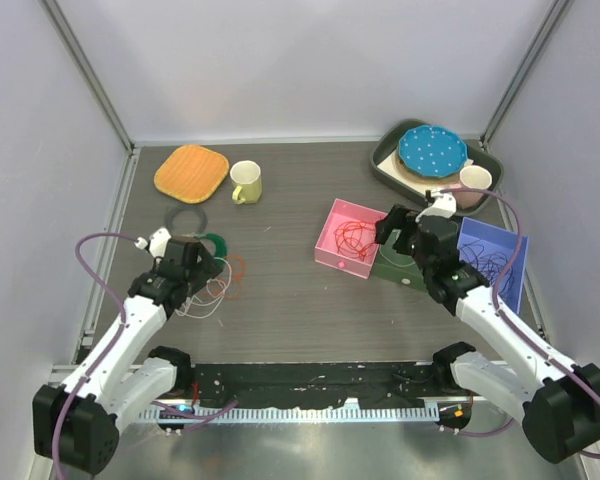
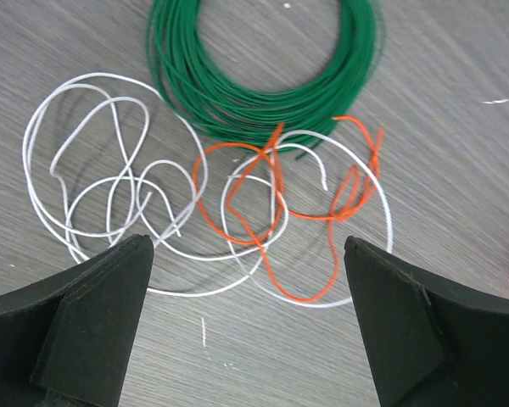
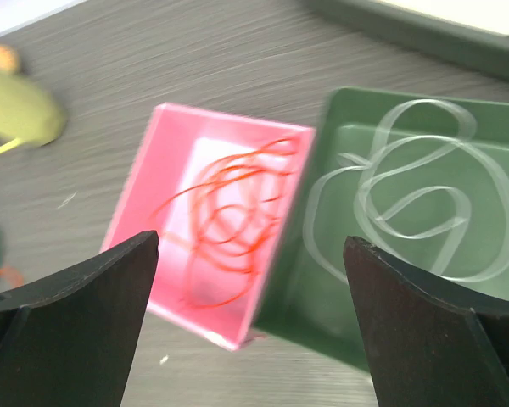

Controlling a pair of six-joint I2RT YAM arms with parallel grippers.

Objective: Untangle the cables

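Roughly, I judge the sorting past halfway. My right jaws stand wide open and empty, hanging above the green box (image 3: 310, 288), where a white cable (image 3: 416, 195) lies loose by itself. Just left of it, the pink box (image 3: 144, 203) holds a red cable (image 3: 229, 220) alone. Right of the green box, the blue box (image 1: 492, 226) holds dark cables (image 1: 492, 265); whether those are separate I cannot tell.

What is left sits on the counter (image 2: 458, 76) at the left, under my left jaws, which are also fully open with nothing in them. There an orange cable (image 2: 310, 216) is threaded through a white loop (image 2: 387, 222), the two crossing several times. Just left of that pair lies another white cable (image 2: 110, 182), coiled over itself and overlapping the loop at its edge. A neat green ring (image 2: 263, 85) lies just beyond, right against the orange end; as far as I can see, it is not part of the knot.

So the remaining work, in my view, is to part orange from white, then box each.
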